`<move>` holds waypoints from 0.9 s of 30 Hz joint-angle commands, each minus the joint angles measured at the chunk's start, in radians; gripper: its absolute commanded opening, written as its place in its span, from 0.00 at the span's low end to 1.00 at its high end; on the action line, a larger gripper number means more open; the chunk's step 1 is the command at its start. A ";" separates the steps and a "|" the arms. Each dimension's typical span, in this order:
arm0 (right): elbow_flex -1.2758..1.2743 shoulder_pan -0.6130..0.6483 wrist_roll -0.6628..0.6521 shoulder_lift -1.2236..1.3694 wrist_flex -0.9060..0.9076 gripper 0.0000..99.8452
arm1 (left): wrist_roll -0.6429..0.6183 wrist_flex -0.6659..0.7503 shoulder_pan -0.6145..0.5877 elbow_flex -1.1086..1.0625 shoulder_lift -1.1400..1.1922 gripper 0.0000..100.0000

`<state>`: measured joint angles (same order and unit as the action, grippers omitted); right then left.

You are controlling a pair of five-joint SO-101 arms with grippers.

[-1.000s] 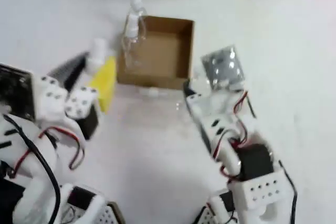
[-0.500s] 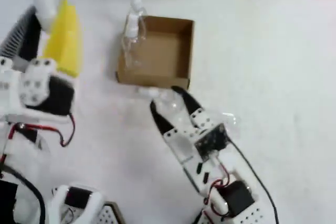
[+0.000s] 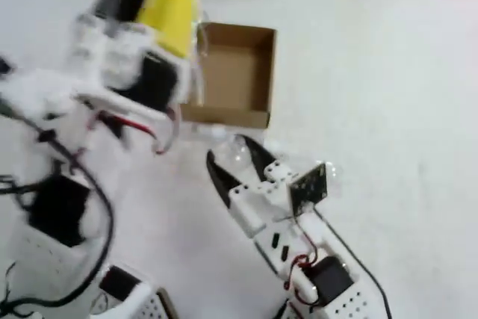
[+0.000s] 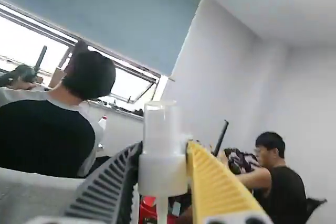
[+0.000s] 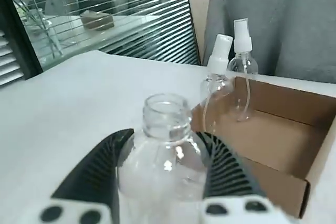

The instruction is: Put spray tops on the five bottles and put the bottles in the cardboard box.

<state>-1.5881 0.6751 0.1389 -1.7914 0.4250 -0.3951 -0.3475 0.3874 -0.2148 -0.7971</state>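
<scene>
From above, we see the white tabletop bearing an open brown cardboard box, and near its front wall the right gripper clasps a clear, uncapped plastic bottle. At the left wrist, the left gripper pinches a white spray top before a pale wall and a blue window blind. At the right wrist, black fingers flank the bottle, two capped clear bottles stand in the box's far corner, and slatted blinds hang behind.

You have at least four bottles in all: two capped bottles, one open bottle and another clear bottle, plus two loose spray tops and one cardboard box.
</scene>
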 commanded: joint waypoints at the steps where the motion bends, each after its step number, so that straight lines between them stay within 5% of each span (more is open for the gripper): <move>1: 0.009 0.005 -0.009 -0.010 -0.022 0.02 | 0.155 0.087 0.154 -0.120 -0.004 0.02; 7: 0.008 0.004 -0.009 -0.010 -0.016 0.02 | 0.193 0.341 0.180 -0.374 -0.005 0.02; 20: 0.006 0.001 -0.009 -0.010 -0.015 0.02 | 0.181 0.350 0.174 -0.427 -0.015 0.02; 27: -0.011 -0.001 -0.009 -0.010 -0.021 0.02 | 0.160 0.348 0.171 -0.565 -0.203 0.02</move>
<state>-1.6126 0.6751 0.1389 -1.7929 0.4235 -0.2171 -0.0238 0.5562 -0.7549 -0.8846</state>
